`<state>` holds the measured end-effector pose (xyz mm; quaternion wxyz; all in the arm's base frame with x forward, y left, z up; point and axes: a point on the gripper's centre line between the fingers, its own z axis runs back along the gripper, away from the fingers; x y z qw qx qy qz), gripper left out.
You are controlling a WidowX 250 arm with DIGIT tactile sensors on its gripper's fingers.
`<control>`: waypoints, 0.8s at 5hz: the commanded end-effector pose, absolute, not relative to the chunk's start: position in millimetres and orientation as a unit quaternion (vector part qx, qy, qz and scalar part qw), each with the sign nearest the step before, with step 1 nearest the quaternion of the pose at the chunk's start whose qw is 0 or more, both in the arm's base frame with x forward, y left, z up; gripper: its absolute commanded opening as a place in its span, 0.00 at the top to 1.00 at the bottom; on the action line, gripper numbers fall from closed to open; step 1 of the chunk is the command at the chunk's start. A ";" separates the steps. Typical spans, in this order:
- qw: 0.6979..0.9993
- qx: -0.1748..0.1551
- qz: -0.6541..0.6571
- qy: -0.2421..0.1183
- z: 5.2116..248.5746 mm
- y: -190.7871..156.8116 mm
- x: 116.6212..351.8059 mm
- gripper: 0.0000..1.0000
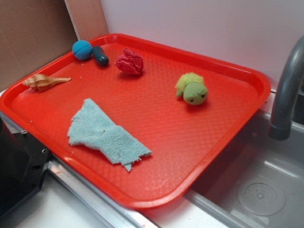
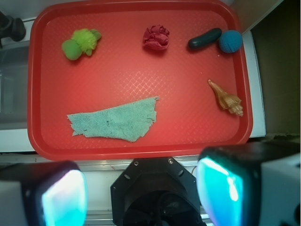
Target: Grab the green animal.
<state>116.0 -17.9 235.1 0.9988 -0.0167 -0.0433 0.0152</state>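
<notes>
The green animal (image 1: 192, 89), a small lime-green plush with a fuzzy back and two black eyes, lies on the red tray (image 1: 180, 142) toward its far right. From the wrist view the green animal (image 2: 80, 43) is at the tray's (image 2: 131, 75) upper left. My gripper (image 2: 146, 190) is open, its two teal-padded fingers (image 2: 63, 197) wide apart with nothing between them. It hangs high above the robot's black base, off the tray's near edge and far from the animal. The gripper does not show in the exterior view.
On the tray lie a pale teal rag (image 1: 105, 134), a crumpled red cloth (image 1: 129, 62), a blue crocheted ball (image 1: 82, 49) beside a dark oblong piece (image 1: 100, 55), and a seashell (image 1: 45, 82). A grey faucet (image 1: 287, 90) and sink (image 1: 261, 190) stand right of the tray.
</notes>
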 end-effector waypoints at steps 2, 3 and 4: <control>0.997 0.018 0.072 -0.019 185.1 -13.3 152.8 0.00; 0.987 -0.032 0.149 -0.053 150.3 -35.4 192.1 0.00; 0.979 -0.068 0.192 -0.033 130.9 -63.1 232.1 0.00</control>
